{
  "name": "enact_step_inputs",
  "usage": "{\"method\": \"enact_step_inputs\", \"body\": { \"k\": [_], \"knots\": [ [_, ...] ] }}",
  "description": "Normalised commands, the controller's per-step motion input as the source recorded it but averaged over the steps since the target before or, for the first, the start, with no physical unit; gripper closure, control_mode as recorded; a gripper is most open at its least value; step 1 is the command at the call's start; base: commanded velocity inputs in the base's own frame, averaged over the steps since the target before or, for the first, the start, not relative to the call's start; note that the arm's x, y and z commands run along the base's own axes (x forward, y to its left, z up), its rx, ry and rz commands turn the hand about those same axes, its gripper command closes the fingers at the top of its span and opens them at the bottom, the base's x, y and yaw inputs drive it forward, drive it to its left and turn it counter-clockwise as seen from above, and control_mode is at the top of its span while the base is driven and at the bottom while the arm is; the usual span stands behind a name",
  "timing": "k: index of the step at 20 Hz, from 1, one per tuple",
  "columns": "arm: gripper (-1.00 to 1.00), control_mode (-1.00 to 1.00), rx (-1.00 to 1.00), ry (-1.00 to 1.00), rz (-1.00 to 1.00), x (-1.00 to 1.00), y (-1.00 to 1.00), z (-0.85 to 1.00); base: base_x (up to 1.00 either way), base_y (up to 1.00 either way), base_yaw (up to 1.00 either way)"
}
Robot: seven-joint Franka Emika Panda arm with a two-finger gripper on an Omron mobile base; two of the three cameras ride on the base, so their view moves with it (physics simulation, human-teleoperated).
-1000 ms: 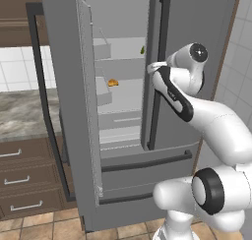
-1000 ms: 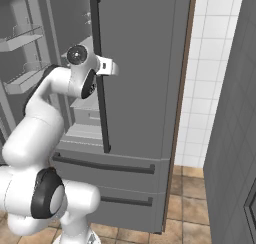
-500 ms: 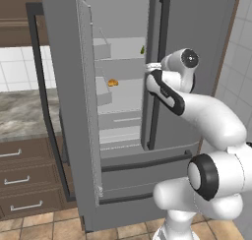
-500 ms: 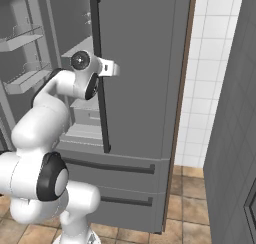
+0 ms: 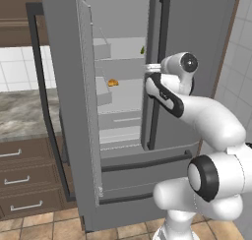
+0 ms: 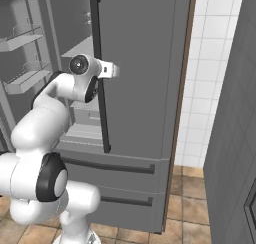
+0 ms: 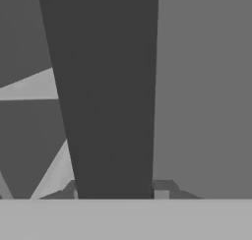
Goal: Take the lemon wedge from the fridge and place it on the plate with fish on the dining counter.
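The grey fridge [image 5: 192,111] stands with its left door [image 5: 64,111] swung open and its right door [image 6: 145,88] closed. The tiny green lemon wedge [image 5: 142,50] lies on an upper shelf inside, close to the right door's edge. My gripper [image 5: 151,67] is at the right door's long dark handle [image 5: 158,72], a little below the wedge. In the hand view the handle [image 7: 108,96] runs straight up between my fingertips [image 7: 162,189], which press against its two sides. The plate, the fish and the dining counter are out of view.
A small orange-yellow lump [image 5: 112,82] sits on the shelf below the wedge. Door bins [image 6: 25,78] line the open left door. A marbled stone top over brown drawers [image 5: 19,175] stands left of the fridge, and a white tiled wall [image 6: 205,78] stands to its right.
The hand has eased in toward the right door's handle and the fingers have closed from wide open onto it. The fridge and its contents have not moved.
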Motion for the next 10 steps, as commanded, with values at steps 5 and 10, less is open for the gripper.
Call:
{"method": "enact_step_inputs", "body": {
  "k": [5, 10],
  "knots": [
    [1.0, -1.0, 0.04, -0.01, -0.11, -0.79, -0.61, 0.0, 0.0, 0.0, 0.0],
    [1.0, -1.0, 0.12, -0.07, -0.23, -1.0, -1.0, 0.14, 0.0, 0.0, 0.0]
  ]
}}
